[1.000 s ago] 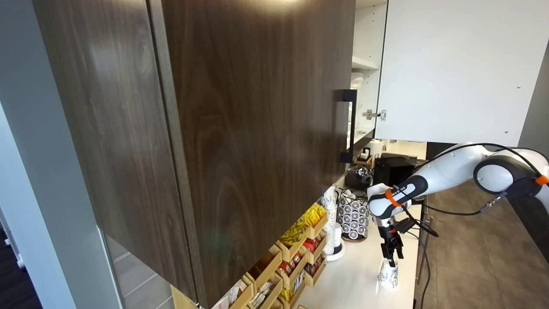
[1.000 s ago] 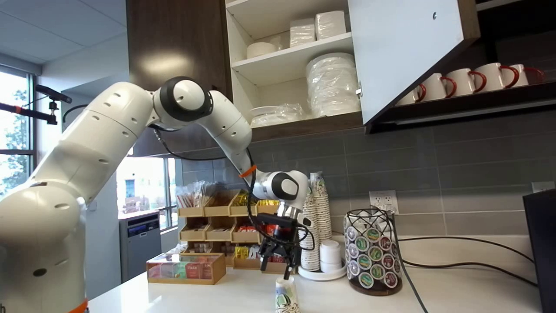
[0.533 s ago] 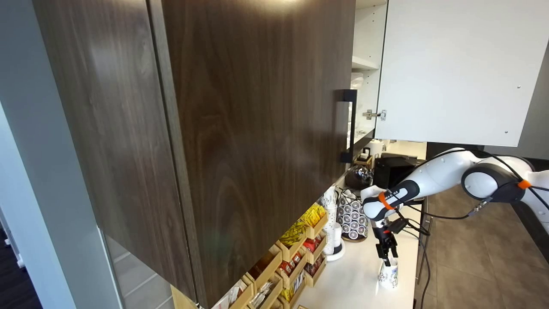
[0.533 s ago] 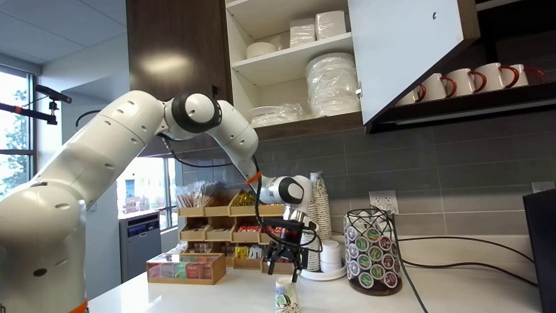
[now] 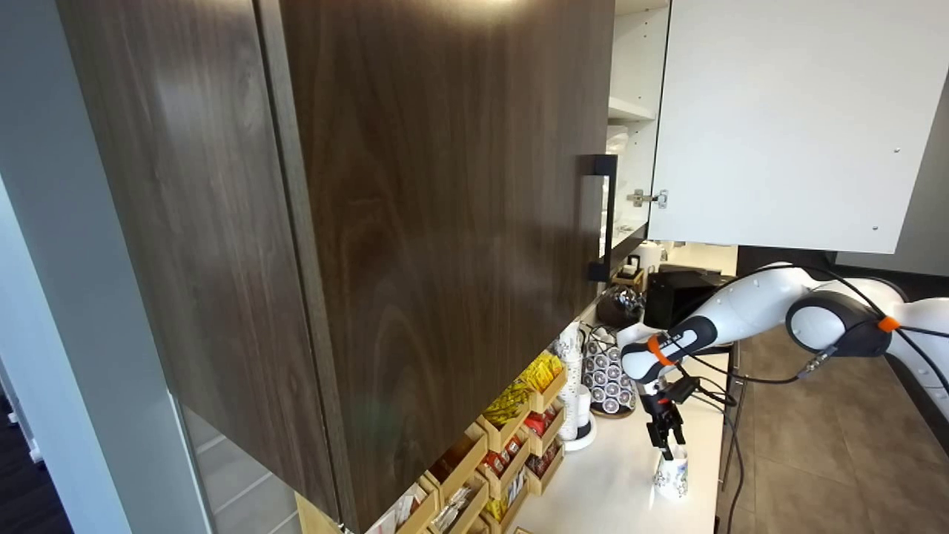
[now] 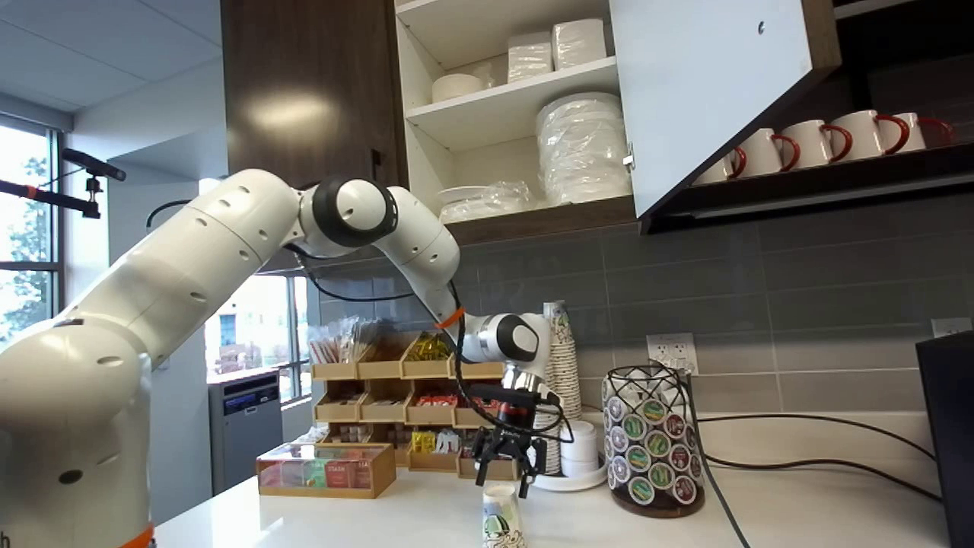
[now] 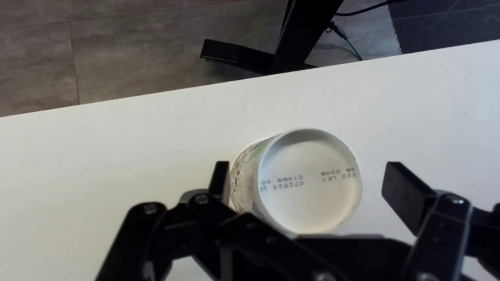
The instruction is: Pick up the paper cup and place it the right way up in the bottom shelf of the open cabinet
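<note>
The paper cup (image 6: 502,521) is white with a printed pattern and stands upside down on the white counter. It also shows in an exterior view (image 5: 672,478). In the wrist view its closed base (image 7: 310,183) faces up. My gripper (image 6: 503,485) is open, pointing down, its fingertips on either side of the cup's top. In the wrist view the gripper (image 7: 308,173) has the cup between its fingers, nearer the left finger. The open cabinet (image 6: 494,164) is above. Its bottom shelf (image 5: 627,231) is partly hidden behind the dark door (image 5: 445,222).
Wrapped plates (image 6: 584,152) and a plastic-covered stack (image 6: 487,199) stand on the cabinet's lowest level. The open white door (image 6: 708,91) sticks out right. A pod rack (image 6: 654,449), cup stacks (image 6: 564,365), wooden bins (image 6: 384,411) and a tea box (image 6: 327,470) stand around the counter.
My gripper has moved down and towards the cup, rightward in one exterior picture and leftward in the opposite one. Its fingers stay open. The cup has not moved.
</note>
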